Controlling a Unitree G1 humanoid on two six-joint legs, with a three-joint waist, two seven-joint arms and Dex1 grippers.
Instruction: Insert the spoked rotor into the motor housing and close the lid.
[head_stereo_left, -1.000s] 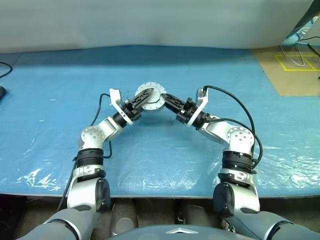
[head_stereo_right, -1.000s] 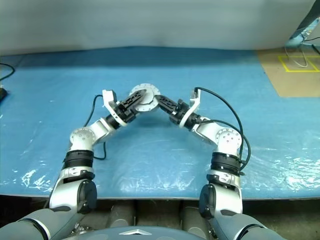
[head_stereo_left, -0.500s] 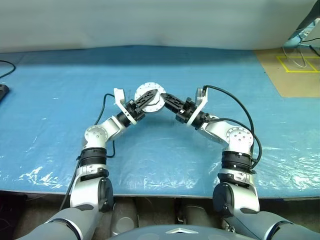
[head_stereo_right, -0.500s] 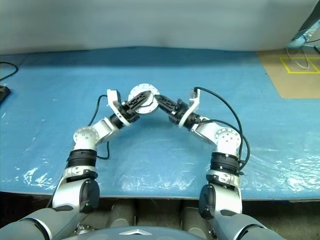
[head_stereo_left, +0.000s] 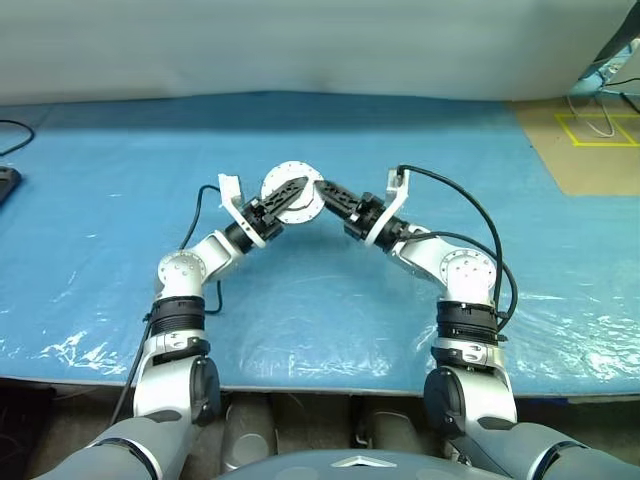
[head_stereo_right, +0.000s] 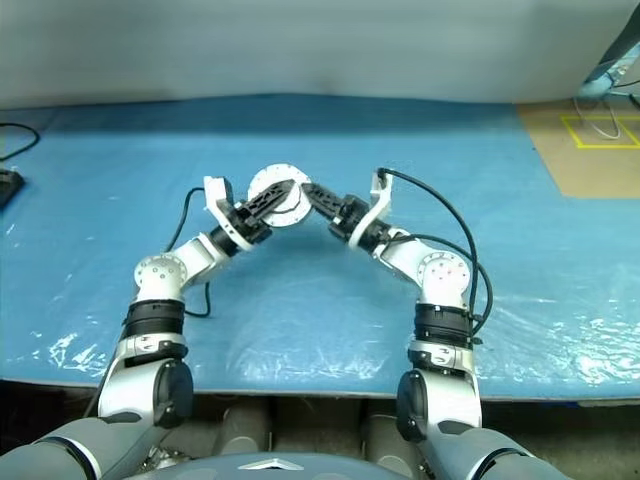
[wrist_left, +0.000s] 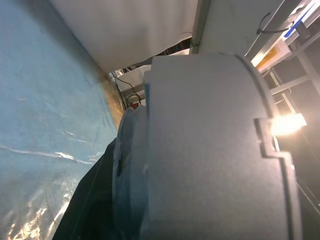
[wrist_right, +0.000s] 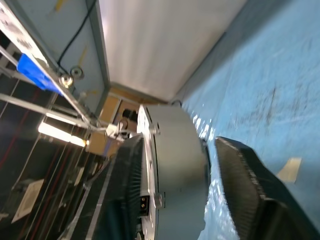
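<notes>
Two end effectors meet above the middle of the blue worktop (head_stereo_left: 120, 200): the left end effector (head_stereo_left: 291, 190) grips the motor housing (head_stereo_left: 293, 193), and the right end effector (head_stereo_left: 325, 187) stands beside it, fingers seeming apart. I would keep the housing level and steady

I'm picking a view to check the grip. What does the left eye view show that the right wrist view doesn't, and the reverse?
Left eye view: both arms meeting at the round metal part, its flat face with a ring of holes, and the left gripper clamping it. Right wrist view: the part edge-on, with a gap between it and one right finger. Both: the part, the right gripper and the blue cover.
</notes>
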